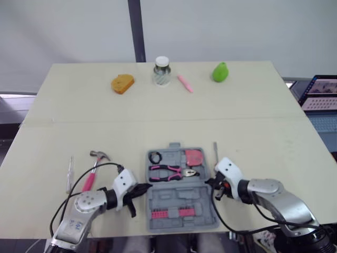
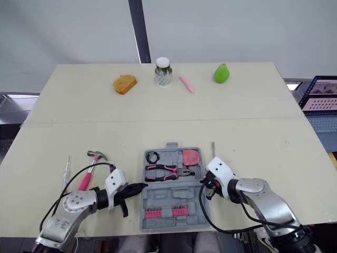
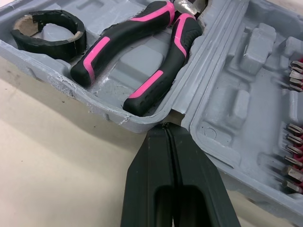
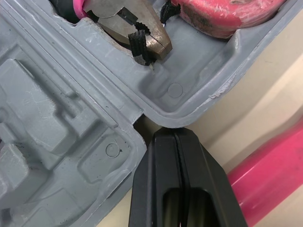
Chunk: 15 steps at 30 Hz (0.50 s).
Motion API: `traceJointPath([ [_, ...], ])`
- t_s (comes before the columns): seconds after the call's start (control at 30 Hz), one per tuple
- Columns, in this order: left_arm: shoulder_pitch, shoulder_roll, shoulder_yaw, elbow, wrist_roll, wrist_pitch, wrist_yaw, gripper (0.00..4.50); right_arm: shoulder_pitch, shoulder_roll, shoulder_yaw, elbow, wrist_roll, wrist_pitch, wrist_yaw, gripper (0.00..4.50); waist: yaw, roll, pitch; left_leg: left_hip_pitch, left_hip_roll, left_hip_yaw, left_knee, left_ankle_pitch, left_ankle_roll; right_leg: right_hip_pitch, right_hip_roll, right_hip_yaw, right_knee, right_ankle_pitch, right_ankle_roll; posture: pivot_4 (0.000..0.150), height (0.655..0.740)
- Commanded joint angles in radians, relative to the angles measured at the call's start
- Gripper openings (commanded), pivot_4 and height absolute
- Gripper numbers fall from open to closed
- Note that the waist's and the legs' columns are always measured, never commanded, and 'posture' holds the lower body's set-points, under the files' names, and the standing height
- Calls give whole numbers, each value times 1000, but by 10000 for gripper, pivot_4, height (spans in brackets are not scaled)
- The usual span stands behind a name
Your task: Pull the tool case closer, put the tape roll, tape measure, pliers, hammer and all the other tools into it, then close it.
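your left gripper [image 1: 144, 187] and right gripper [image 1: 211, 183], jaws together and holding nothing, are sitting at the case [image 1: 176, 200] hinge ends; be drawing both sides evenly, or it's likely twisting.

Pictured on a pale beige table [image 1: 158, 108], ranged along the far edge and apart from one another: an orange sponge [image 1: 122, 83], a white-capped jar [image 1: 162, 71], a pink pen [image 1: 185, 83] and a green pear-shaped object [image 1: 220, 72]. Set open near the front edge: a grey tool case [image 1: 174, 199]. Laid to its left: a pink-handled hammer [image 1: 93, 172] and, farther out, a clear-handled screwdriver [image 1: 69, 175]. Laid just beside its right wall: a slim metal-shafted tool [image 1: 215, 152].
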Motion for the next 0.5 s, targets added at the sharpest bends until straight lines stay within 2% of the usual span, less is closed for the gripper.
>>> traceJointPath([
  [0.03, 0, -12, -10, -15, 2, -36, -1, 213, -14, 19, -12, -10, 3, -7, -18, 0, 0, 0, 0, 0, 0, 0, 0, 0, 0, 0, 0, 0, 0, 0, 0, 1500, 6950],
  [0.5, -33, -26, 1, 34, 13, -62, 12, 213, -29, 37, -12, 7, -11, -12, -35, 0, 0, 0, 0, 0, 0, 0, 0, 0, 0, 0, 0, 0, 0, 0, 0, 1500, 6950],
])
